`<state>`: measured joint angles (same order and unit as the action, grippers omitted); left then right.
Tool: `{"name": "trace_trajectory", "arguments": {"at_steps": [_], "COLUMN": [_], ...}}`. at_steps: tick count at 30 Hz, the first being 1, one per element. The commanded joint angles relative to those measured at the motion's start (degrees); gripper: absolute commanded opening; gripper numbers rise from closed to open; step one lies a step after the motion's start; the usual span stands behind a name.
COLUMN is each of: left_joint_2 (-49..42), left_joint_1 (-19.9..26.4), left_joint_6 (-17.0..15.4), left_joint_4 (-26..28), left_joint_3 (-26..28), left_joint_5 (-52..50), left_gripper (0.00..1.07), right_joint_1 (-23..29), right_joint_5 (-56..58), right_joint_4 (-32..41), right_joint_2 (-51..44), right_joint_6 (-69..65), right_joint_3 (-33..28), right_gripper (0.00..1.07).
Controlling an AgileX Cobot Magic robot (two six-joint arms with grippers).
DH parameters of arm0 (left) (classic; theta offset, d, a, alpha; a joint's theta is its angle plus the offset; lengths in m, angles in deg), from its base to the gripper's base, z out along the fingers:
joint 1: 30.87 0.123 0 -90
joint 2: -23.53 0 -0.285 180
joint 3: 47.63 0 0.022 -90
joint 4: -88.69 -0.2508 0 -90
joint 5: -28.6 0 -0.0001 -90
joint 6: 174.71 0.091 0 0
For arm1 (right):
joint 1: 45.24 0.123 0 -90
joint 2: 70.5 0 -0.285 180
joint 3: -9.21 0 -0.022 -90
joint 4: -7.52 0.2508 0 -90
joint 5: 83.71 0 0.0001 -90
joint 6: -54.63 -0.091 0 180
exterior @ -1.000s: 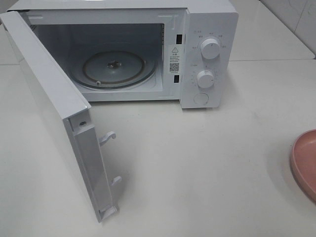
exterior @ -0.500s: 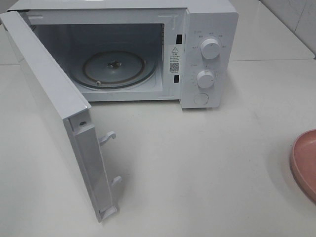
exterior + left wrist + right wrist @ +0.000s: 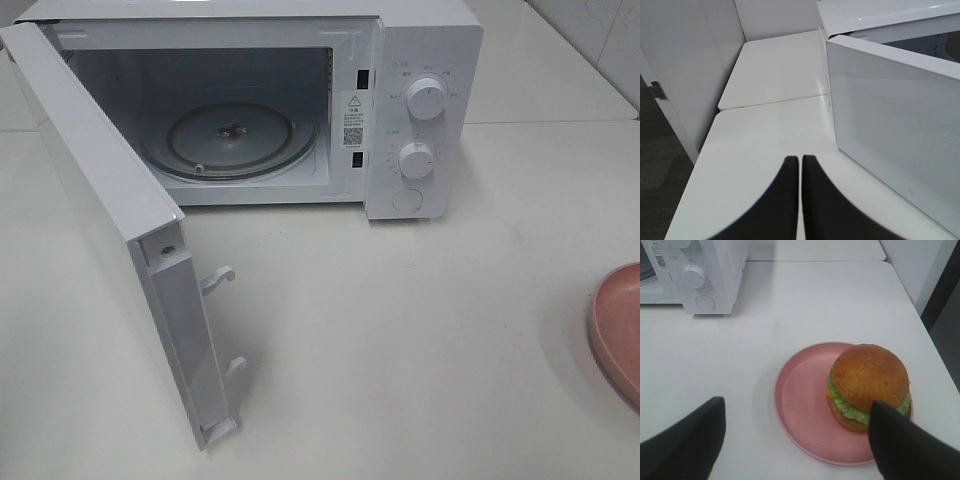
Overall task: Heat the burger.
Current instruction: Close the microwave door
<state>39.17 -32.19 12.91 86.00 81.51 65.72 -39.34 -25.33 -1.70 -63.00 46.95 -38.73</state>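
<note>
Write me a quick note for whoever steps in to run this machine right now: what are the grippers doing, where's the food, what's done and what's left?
Left gripper: shut, empty, beside the open microwave door.
Right gripper: open, above the table near the burger, not gripping it.
Burger: on the pink plate, toward its far side from the microwave.
Done: door open, turntable bare.
Left: pick up the burger, put it on the turntable, close the door, start heating.
</note>
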Motion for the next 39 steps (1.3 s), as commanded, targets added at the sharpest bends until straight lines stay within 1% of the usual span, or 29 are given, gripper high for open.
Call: {"name": "trace_trajectory", "arguments": {"at_steps": [1,2,3,4,5,6,7,8,9,10,11,13,14,15,16,18,19,21,22,24,25,27,28,29,31,32,33,35,39], "left_joint_2": [4.47,7.56,7.56,10.31,10.31,11.86,14.90,14.90,16.67,20.05,20.05,26.41,26.41,30.54,30.54,37.36,37.36,44.23,44.23,51.62,51.62,57.64,57.64,61.99,64.00,67.84,67.84,72.31,76.89], "left_joint_1": [0.11,0.11,0.11,0.11,0.11,0.11,0.11,0.11,0.11,0.11,0.11,0.11,0.11,0.11,0.11,0.11,0.11,0.11,0.11,0.11,0.11,0.11,0.11,0.11,0.11,0.11,0.11,0.11,0.06], "left_joint_6": [-0.52,-0.57,-0.57,-0.57,-0.57,-0.57,-0.57,-0.57,-0.57,-0.57,-0.57,-0.57,-0.57,-0.57,-0.57,-0.57,-0.57,-0.63,-0.63,-1.15,-1.15,-3.78,-3.78,-6.02,-6.53,-7.22,-7.22,-8.48,-9.80], "left_joint_4": [-0.29,0.00,0.00,0.63,0.63,1.03,1.95,1.95,2.35,2.69,2.69,2.69,2.69,2.69,2.69,2.69,2.69,1.83,1.83,0.23,0.23,-1.09,-1.09,-1.09,-1.09,-1.09,-1.09,-1.26,-3.44], "left_joint_3": [-2.58,-4.41,-4.41,-6.02,-6.02,-6.99,-8.82,-8.82,-9.74,-11.29,-11.29,-13.35,-13.35,-13.87,-13.87,-13.87,-13.87,-13.87,-13.87,-13.87,-13.87,-13.87,-13.87,-13.87,-13.87,-13.81,-13.81,-13.64,-12.15], "left_joint_5": [-10.31,-17.48,-17.48,-24.41,-24.41,-27.73,-35.12,-35.12,-38.96,-46.01,-46.01,-54.55,-54.55,-58.84,-58.84,-65.20,-65.20,-71.73,-71.73,-77.98,-77.98,-84.05,-84.05,-87.72,-89.04,-92.25,-92.25,-95.51,-95.86], "left_gripper": [0.00,0.00,0.00,0.00,0.00,0.00,0.00,0.00,0.00,0.00,0.00,0.00,0.00,0.00,0.00,0.00,0.00,0.00,0.00,0.00,0.00,0.00,0.00,0.00,0.00,0.00,0.00,0.00,0.00], "right_joint_1": [-0.46,-0.46,-0.46,-0.46,-0.46,-0.46,-0.46,-0.46,-0.46,-0.46,-0.46,-0.46,-0.46,-0.46,-0.46,-0.46,-0.46,-0.46,-0.46,-0.46,-0.46,-0.46,-0.46,-0.46,-0.46,-0.46,-0.46,-0.46,-0.46], "right_joint_5": [-0.52,-0.52,-0.52,-0.52,-0.52,-0.52,-0.52,-0.52,-0.52,-0.52,-0.52,-0.52,-0.52,-0.52,-0.52,-0.52,-0.52,-0.52,-0.52,-0.52,-0.52,-0.52,-0.52,-0.52,-0.52,-0.52,-0.52,-0.52,-0.52], "right_joint_4": [0.06,0.06,0.06,0.06,0.06,0.06,0.06,0.06,0.06,0.06,0.06,0.06,0.06,0.06,0.06,0.06,0.06,0.06,0.06,0.06,0.06,0.06,0.06,0.06,0.06,0.06,0.06,0.06,0.06], "right_joint_2": [-1.43,-1.43,-1.43,-1.43,-1.43,-1.43,-1.43,-1.43,-1.43,-1.43,-1.43,-1.43,-1.43,-1.43,-1.43,-1.43,-1.43,-1.43,-1.43,-1.43,-1.43,-1.43,-1.43,-1.43,-1.43,-1.43,-1.43,-1.43,-1.43], "right_joint_6": [0.34,0.34,0.34,0.34,0.34,0.34,0.34,0.34,0.34,0.34,0.34,0.34,0.34,0.34,0.34,0.34,0.34,0.34,0.34,0.34,0.34,0.34,0.34,0.34,0.34,0.34,0.34,0.34,0.34], "right_joint_3": [-0.23,-0.23,-0.23,-0.23,-0.23,-0.23,-0.23,-0.23,-0.23,-0.23,-0.23,-0.23,-0.23,-0.23,-0.23,-0.23,-0.23,-0.23,-0.23,-0.23,-0.23,-0.23,-0.23,-0.23,-0.23,-0.23,-0.23,-0.23,-0.23], "right_gripper": [0.76,0.76,0.76,0.76,0.76,0.76,0.76,0.76,0.76,0.76,0.76,0.76,0.76,0.76,0.76,0.76,0.76,0.76,0.76,0.76,0.76,0.76,0.76,0.76,0.76,0.76,0.76,0.76,0.76]}}
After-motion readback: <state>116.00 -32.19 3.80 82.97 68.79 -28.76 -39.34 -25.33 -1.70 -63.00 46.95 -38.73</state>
